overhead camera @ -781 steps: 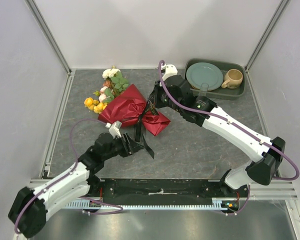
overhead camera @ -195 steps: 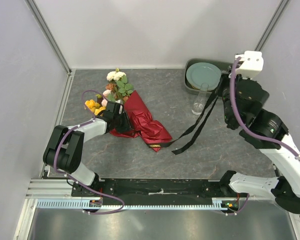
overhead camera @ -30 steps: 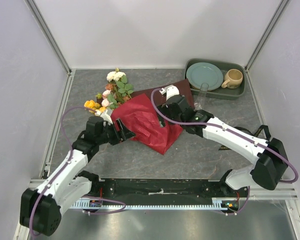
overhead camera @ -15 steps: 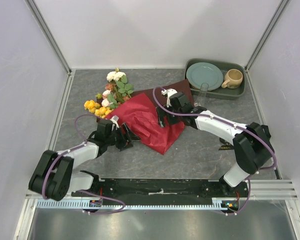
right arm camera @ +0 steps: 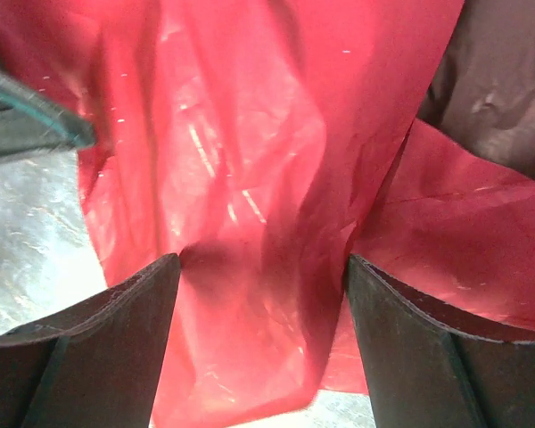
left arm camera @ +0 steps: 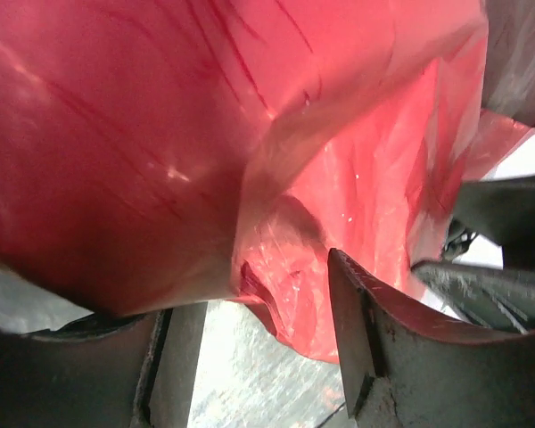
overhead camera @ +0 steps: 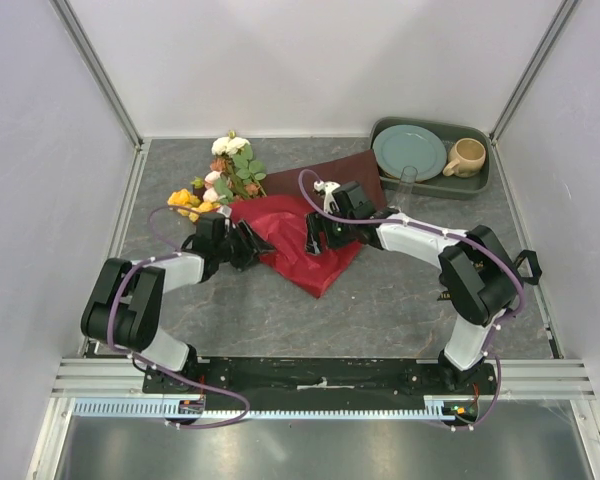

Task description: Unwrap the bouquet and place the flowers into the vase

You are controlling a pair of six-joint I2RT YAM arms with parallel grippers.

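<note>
Bouquet [overhead camera: 280, 228] lying mid-table, its red paper [left arm camera: 160, 134] spread open, flowers [overhead camera: 225, 175] at its 11 o'clock. Left gripper [overhead camera: 242, 243] at paper's 9 o'clock edge, jaws apart, loose fold between. Right gripper [overhead camera: 315, 237] at 3 o'clock. Paper fills its gap, but isn't pinched. Vase [overhead camera: 407, 183] upright at 2 o'clock, just beside tray [overhead camera: 480, 186] holding plate [overhead camera: 409, 152] and mug [overhead camera: 467, 155].

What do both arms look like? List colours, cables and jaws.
The left arm and right arm match: glossy white link shells between bulky black joint housings. A thin purple cable loops loosely along each. The jaws are dark grey, flat-faced blades with scuffed edges, seen close in both wrist views.
</note>
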